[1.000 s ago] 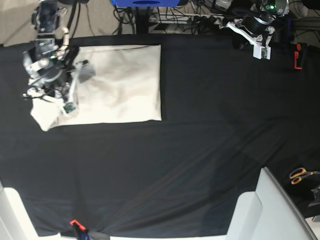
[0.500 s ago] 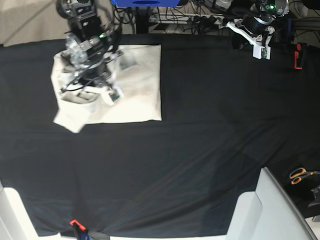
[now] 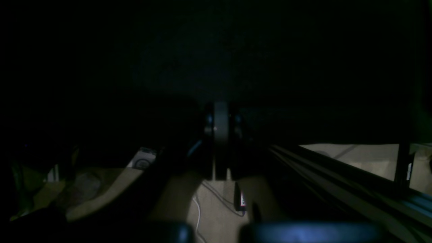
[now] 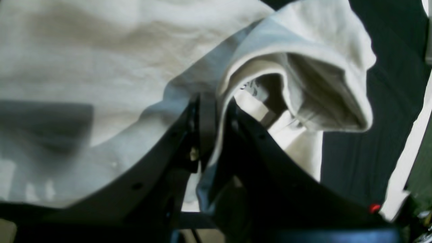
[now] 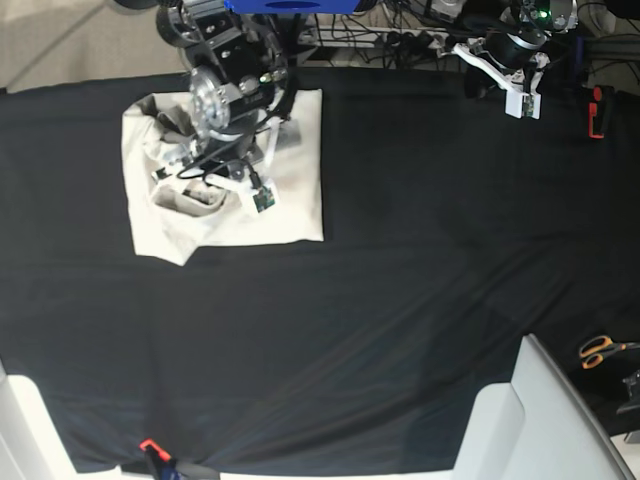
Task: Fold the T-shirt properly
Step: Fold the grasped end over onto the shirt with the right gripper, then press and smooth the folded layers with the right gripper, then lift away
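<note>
Fingers (image 4: pixel 206 121) of the right gripper (image 4: pixel 216 111) were pinched nearly together on a fold of the T-shirt (image 4: pixel 101 50), the cream cloth running down between the two dark pads in the right wrist view. Beside that pinch, a loose loop of the same fabric bulged up and to the right, open like a sleeve mouth, with a small grey printed tag visible inside it. Beyond the loop lay a strip of the black cloth covering the bench (image 4: pixel 351 162). In the base view the right gripper (image 5: pixel 205 180) sat over the middle of the T-shirt (image 5: pixel 295 200), which lay at the far left part of the bench (image 5: pixel 400 330), its right half flat and squared off, its left part bunched and lifted around the fingers, one corner drooping toward the near left. The left gripper (image 3: pixel 221 135) hung well apart from the shirt, at the far right edge of the bench in the base view (image 5: pixel 520 100); its wrist view was very dark, but the two fingers appeared pressed together with nothing between them. Farther out, a pair of orange-handled scissors (image 5: pixel 603 350) lay at the right edge, near a white panel (image 5: pixel 530 420) at the near right corner, and a red clamp (image 5: pixel 597 110) stood at the far right edge.
</note>
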You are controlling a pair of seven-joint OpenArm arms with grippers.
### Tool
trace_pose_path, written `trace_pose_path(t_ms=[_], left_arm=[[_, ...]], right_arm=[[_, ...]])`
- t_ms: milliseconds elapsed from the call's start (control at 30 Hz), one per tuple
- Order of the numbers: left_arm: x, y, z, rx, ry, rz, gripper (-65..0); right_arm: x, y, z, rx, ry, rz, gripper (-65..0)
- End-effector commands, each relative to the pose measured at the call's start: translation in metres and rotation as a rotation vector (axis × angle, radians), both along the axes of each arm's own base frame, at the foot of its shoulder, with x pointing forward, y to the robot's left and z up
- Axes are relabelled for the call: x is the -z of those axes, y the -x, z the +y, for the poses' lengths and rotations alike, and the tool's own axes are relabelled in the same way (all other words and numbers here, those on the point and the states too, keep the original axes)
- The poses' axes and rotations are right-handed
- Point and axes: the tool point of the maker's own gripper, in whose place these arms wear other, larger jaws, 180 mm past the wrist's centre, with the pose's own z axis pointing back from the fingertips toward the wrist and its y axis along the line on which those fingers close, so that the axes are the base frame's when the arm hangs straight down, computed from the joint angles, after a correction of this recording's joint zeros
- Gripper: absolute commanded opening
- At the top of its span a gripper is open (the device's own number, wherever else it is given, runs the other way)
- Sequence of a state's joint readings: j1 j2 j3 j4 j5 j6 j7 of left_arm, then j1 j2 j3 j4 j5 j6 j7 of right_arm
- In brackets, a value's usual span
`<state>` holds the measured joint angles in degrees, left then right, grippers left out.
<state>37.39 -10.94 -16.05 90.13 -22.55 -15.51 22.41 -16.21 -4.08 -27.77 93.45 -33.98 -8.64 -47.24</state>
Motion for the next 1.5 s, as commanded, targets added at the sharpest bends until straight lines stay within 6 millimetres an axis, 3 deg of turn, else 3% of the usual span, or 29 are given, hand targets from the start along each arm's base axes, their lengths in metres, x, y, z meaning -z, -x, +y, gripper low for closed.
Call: trace_pose_path(t_ms=[0, 200, 433, 800, 1100, 1300, 1467], left_arm=[[0.000, 0.003, 0.003, 0.000, -0.002, -0.001, -65.0], [0.015, 0.007, 0.009, -0.023, 0.002, 0.036, -65.0], [0.013, 0.005, 0.008, -0.020, 0.003, 0.029, -65.0], [0.012, 0.001, 0.009, -0.019, 0.001, 0.021, -65.0], [0.014, -0.002, 0.009, -0.022, 0.001, 0.019, -65.0], [0.014, -0.002, 0.009, -0.022, 0.001, 0.019, -65.0], [0.013, -0.002, 0.012, -0.023, -0.003, 0.020, -65.0]], right_arm=[[-0.009, -0.004, 0.011, 0.000, -0.018, -0.030, -64.4], [-0.019, 0.000, 0.033, 0.051, -0.049, -0.043, -64.4], [-0.021, 0.000, 0.041, 0.055, -0.069, -0.041, -64.4], [-0.009, 0.013, 0.063, 0.066, -0.224, 0.057, -64.4], [-0.013, 0.006, 0.069, 0.049, -0.249, 0.025, -64.4], [-0.010, 0.006, 0.093, 0.071, -0.440, 0.123, -64.4], [-0.012, 0.000, 0.089, 0.070, -0.439, 0.097, -64.4]])
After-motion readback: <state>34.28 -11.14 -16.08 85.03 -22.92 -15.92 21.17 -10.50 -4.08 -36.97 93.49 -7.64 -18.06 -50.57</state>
